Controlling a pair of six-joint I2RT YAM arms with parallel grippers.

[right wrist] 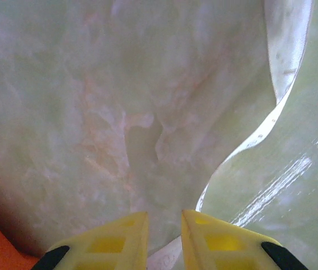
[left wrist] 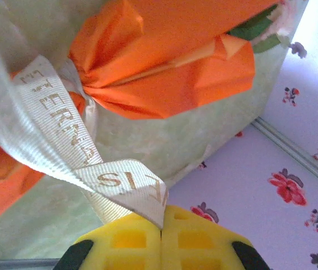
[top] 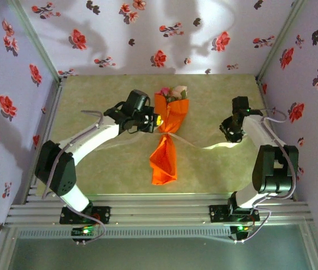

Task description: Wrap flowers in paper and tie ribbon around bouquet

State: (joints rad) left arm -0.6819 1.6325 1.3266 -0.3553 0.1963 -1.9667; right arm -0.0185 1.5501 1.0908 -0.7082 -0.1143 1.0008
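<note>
The bouquet [top: 167,121] lies in the middle of the table, an orange paper [left wrist: 170,62] cone pinched at its waist, with the pink and cream flowers [top: 173,93] at its far, wide end. A green leaf [left wrist: 254,28] pokes out of the paper. The cream ribbon [left wrist: 52,124] wraps the pinched waist. My left gripper [top: 154,121] is just left of the waist, and in the left wrist view the left gripper [left wrist: 162,228] is shut on the ribbon near the waist. The ribbon [top: 215,145] trails right toward my right gripper [top: 230,132]. The right gripper [right wrist: 164,216] stands slightly open, the ribbon [right wrist: 285,56] running down between its fingers.
A pale green marbled mat [top: 108,169] covers the table. Walls papered with red flower prints [top: 159,57] close in the back and both sides. Metal rails [top: 159,212] run along the near edge by the arm bases.
</note>
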